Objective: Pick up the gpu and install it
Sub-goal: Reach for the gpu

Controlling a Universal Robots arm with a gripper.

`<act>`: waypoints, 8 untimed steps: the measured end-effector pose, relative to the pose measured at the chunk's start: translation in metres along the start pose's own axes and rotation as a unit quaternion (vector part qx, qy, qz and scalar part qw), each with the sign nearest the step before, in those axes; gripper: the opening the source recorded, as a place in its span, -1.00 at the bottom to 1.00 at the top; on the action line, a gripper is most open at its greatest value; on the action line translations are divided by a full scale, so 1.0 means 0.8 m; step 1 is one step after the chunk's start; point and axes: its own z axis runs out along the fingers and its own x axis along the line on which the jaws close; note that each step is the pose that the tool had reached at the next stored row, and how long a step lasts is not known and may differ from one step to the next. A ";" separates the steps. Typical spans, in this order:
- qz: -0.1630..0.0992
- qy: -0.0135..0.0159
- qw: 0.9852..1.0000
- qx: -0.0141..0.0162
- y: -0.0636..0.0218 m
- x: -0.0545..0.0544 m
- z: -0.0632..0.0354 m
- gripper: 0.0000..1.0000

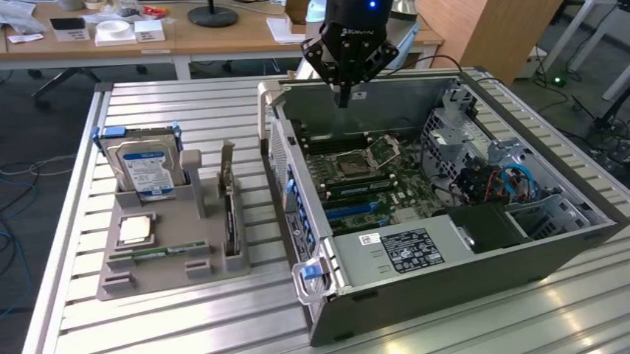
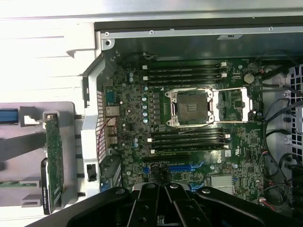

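The gpu [image 1: 229, 203] stands on edge in a slot of the grey holder [image 1: 162, 276], on the exterior view's left of the open computer case [image 1: 433, 265]. In the wrist view the gpu [image 2: 54, 158] appears edge-on as a thin card with a metal bracket at one end, beside the case's rear wall. My gripper [image 1: 343, 97] hangs over the far end of the case, above the motherboard [image 1: 364, 177], well apart from the gpu. Its black fingers [image 2: 150, 201] are shut together with nothing between them.
On the holder a silver blue-labelled hard drive [image 1: 147, 169] stands upright, a CPU [image 1: 135, 230] lies flat and a green RAM stick [image 1: 158, 252] lies in front. The motherboard [image 2: 189, 123] carries an open CPU socket [image 2: 191, 108]. Cables and drive cages [image 1: 492, 177] fill the case's right side.
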 end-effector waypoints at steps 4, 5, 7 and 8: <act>0.000 0.000 1.000 0.000 -0.001 0.008 0.000 -0.79; 0.000 0.000 1.000 0.000 -0.001 0.009 0.000 -0.79; 0.000 0.000 1.000 0.000 -0.001 0.013 0.000 -0.79; 0.000 0.000 1.000 0.000 -0.001 0.016 0.000 -0.79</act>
